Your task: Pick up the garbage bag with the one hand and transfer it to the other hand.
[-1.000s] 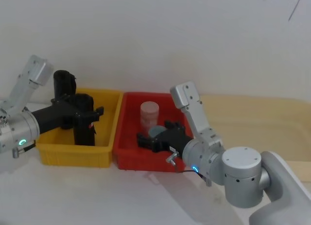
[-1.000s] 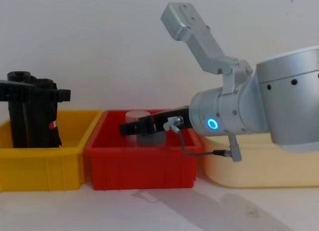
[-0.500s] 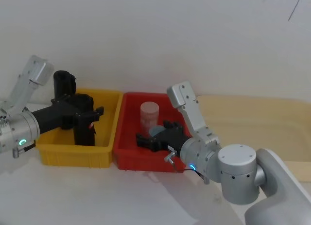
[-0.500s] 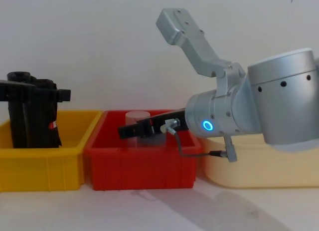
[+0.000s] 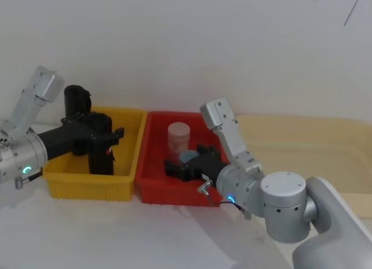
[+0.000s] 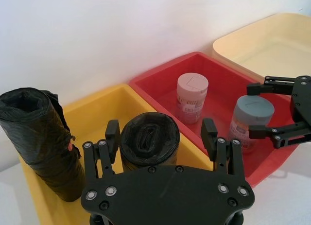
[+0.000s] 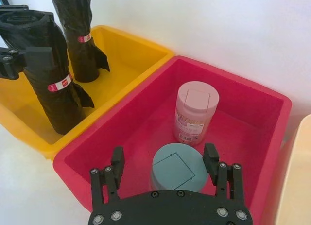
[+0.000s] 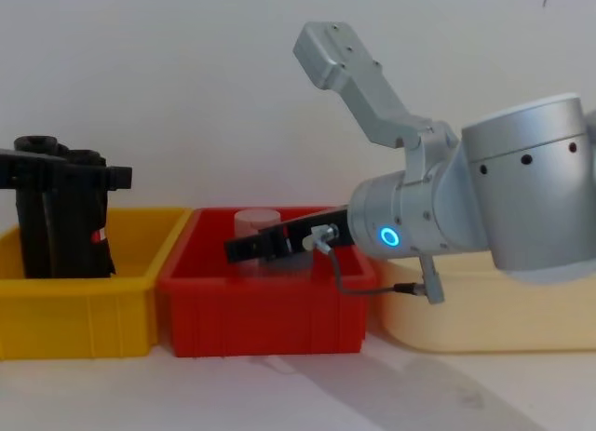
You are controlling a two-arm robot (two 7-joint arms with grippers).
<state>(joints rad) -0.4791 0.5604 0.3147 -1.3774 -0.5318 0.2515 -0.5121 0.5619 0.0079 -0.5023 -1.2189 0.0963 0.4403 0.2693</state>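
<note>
Black glossy plastic, rolled slim: the garbage bag point(image 6: 148, 140) stands upright in the yellow bin point(image 5: 87, 185), with a red-and-white label point(image 7: 59, 83) wrapped around it partway down. The left gripper point(image 6: 161, 130) reaches in from the robot's left at the roll's top. Its fingers point(image 6: 112, 132) are spread apart with the roll between them, one close beside the plastic and the other with a clear gap, so nothing is clamped. A second black roll point(image 6: 41, 132) stands just beside it in the same bin, nearer the back wall, and reaches higher in the head view.

The red bin point(image 7: 233, 74) sits against the yellow one on its right. The right gripper point(image 7: 164, 159) hangs low in it, fingers point(image 7: 117, 163) apart on either side of a grey-blue capped jar point(image 7: 180, 171). A pink capped jar point(image 7: 196, 113) stands just behind that one. A cream tray point(image 5: 302, 141) lies to the right of the red bin, and all three containers rest on the white worktop point(image 5: 87, 234).
</note>
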